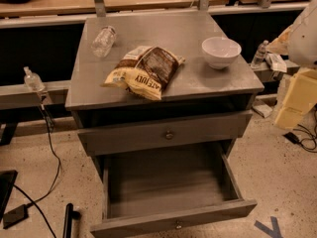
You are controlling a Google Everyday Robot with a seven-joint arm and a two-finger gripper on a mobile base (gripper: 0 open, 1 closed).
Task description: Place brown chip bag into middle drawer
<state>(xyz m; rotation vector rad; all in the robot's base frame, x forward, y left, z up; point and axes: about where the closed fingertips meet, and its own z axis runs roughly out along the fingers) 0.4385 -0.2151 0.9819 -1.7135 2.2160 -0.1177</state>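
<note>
The brown chip bag [146, 71] lies flat on the grey cabinet top [198, 86], near its front edge and left of centre. Its pale yellow lettered end points to the front. The middle drawer [168, 182] is the lower of the two visible drawers. It is pulled wide open below the bag and its inside is bare. Its knob [178, 225] sits on the front panel at the bottom of the view. A white and pale yellow part of my arm [299, 83] shows at the right edge. My gripper is partly in view.
A white bowl [221, 51] stands at the top's right. A clear plastic bottle [103, 41] lies at the back left. The knobbed drawer front [169, 134] above stands slightly out. Cables [49, 143] and dark objects lie on the floor at left. Small bottles stand on side ledges.
</note>
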